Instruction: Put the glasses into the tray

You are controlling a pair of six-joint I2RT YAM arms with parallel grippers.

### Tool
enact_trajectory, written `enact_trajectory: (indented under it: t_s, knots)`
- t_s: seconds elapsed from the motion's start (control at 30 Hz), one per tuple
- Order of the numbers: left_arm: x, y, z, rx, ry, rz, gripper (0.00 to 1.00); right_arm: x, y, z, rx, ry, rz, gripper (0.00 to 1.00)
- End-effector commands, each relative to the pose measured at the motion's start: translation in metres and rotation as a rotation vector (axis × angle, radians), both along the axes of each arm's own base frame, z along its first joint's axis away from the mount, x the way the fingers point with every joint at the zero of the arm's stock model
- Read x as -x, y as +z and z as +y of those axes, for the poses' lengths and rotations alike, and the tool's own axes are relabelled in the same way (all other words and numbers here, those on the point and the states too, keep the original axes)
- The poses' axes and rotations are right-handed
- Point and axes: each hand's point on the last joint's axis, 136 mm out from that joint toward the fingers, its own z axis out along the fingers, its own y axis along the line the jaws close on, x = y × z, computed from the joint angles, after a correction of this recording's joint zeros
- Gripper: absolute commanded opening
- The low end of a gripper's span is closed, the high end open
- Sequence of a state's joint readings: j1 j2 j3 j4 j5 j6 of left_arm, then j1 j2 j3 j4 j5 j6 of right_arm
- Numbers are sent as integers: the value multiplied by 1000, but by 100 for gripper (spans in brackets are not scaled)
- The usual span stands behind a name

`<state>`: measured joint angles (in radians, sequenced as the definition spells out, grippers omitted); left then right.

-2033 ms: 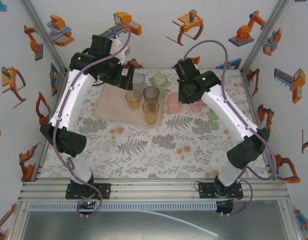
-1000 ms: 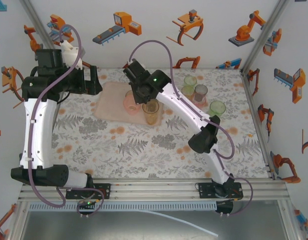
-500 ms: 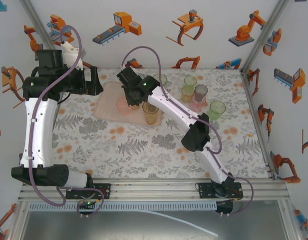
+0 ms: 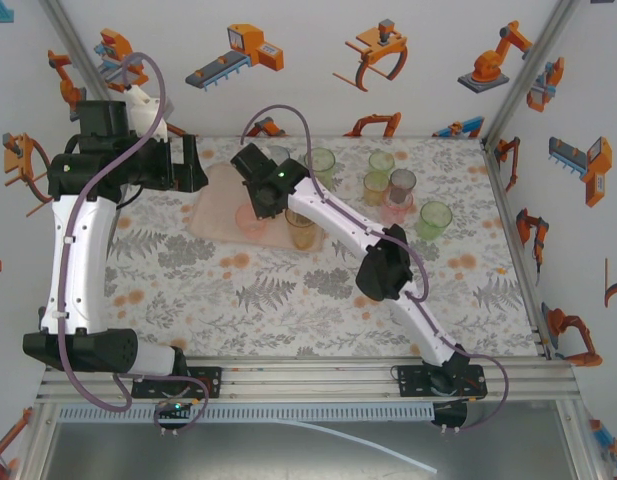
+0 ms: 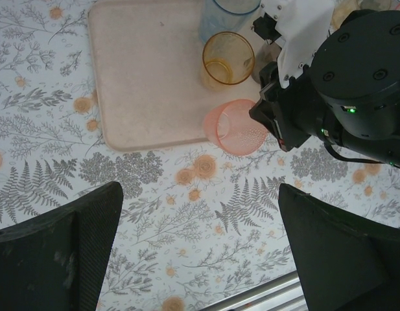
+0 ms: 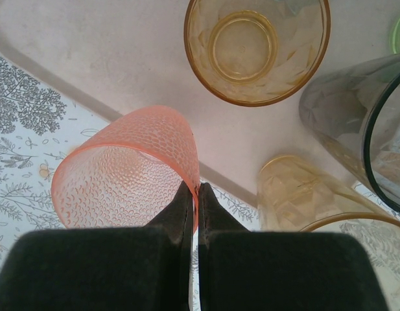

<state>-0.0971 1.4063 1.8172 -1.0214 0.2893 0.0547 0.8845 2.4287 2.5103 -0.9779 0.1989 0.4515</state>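
The pink tumbler [image 6: 125, 165] is dimpled translucent plastic; the tray [image 6: 109, 55] looks matt.

The tray [image 4: 213, 208] is set far back on the desk [image 4: 288, 300]. Several tumblers [image 5: 227, 58] are stood at its right end, a tumbler [image 6: 125, 172] is held tilted over its near rim by the right claw [image 6: 194, 193], and other tumblers [image 4: 401, 187] are grouped to its right.

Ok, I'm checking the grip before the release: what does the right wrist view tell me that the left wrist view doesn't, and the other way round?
Right wrist: the right tool shut on the pink tumbler, pinching its wall at the rim, with a smoky grey tumbler close by.
Left wrist: the tray with its long bare stretch, the pink tumbler tilted across the tray's edge, and the left tool wide open above the tablecloth.
Both: the pink tumbler, and an amber tumbler upright on the tray.
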Motion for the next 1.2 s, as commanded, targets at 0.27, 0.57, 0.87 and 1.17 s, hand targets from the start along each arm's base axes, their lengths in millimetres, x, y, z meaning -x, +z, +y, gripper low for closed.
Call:
enact_trajectory:
  t_s: [0.27, 0.57, 0.87, 1.17]
  knots:
    - [3, 6, -3, 33, -12, -16, 97, -14, -24, -14, 19, -45, 43, 0]
    - [6, 10, -4, 43, -15, -23, 97, -12, -38, -16, 30, -47, 83, 0]
    - [6, 10, -4, 45, -15, -22, 97, -10, -47, -17, 31, -55, 114, 0]
    - [6, 11, -3, 45, -10, -27, 97, -10, -43, -16, 25, -52, 110, 5]
